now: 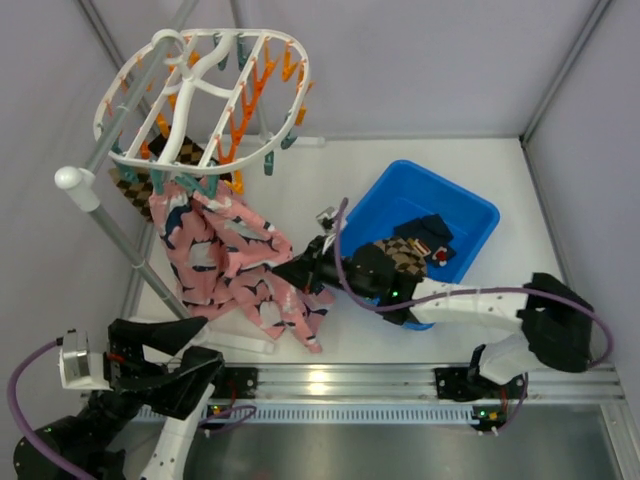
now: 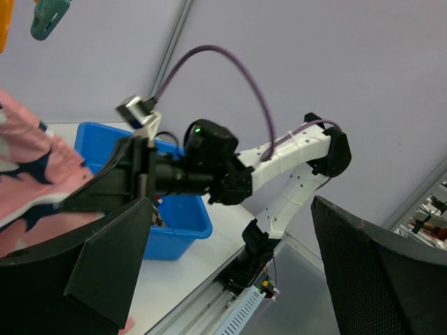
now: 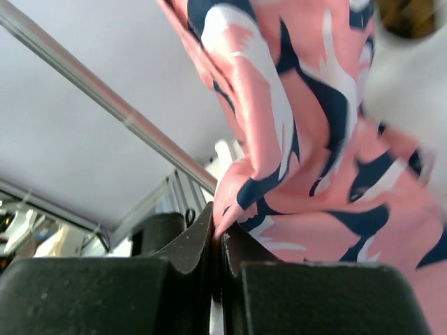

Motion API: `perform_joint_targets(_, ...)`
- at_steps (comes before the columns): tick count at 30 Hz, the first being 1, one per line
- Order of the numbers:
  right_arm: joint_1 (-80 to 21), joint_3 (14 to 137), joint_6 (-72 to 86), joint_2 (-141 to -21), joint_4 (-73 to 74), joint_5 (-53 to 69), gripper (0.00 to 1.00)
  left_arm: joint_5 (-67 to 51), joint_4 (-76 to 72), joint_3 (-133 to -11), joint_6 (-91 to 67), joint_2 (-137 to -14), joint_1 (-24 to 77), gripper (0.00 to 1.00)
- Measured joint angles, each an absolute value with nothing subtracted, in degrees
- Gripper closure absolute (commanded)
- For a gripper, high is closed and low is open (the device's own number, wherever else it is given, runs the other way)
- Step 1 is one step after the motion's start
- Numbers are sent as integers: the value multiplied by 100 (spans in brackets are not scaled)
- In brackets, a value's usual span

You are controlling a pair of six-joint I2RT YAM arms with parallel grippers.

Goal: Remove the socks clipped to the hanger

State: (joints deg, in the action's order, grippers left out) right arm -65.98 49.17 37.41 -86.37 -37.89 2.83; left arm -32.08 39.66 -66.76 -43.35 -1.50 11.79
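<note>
The white oval hanger (image 1: pixel 165 40), with its orange and teal clips, hangs at the back left. A large pink cloth with navy-and-white marks dangles from its near edge and drapes down to the table. A brown-and-black checkered sock (image 1: pixel 128 190) hangs behind it. My right gripper (image 1: pixel 300 270) reaches left from the bin and is shut on a fold of pink cloth (image 3: pixel 314 139), pinched between its fingertips (image 3: pixel 202 241). My left gripper (image 1: pixel 185 350) stays at the near left, open and empty (image 2: pixel 230 279), its camera facing the right arm.
A blue bin (image 1: pixel 400 200) at centre right holds checkered and navy socks. It also shows in the left wrist view as the blue bin (image 2: pixel 178 223). A grey pole (image 1: pixel 110 225) with a white knob slants under the hanger. A metal rail (image 1: pixel 330 380) runs along the near edge.
</note>
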Motion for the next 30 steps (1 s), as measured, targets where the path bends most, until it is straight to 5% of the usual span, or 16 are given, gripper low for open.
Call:
perform_joint_targets(12,-5992,4595,2897,-5441,-1931,-690,98,-3210,3981,-6495,-4335,-150,1179,1)
perform_joint_targets(30,-2110,5653,3208,-6528,-915,1293,100,-3334,3988,-6486,-4333,-150,1173,1)
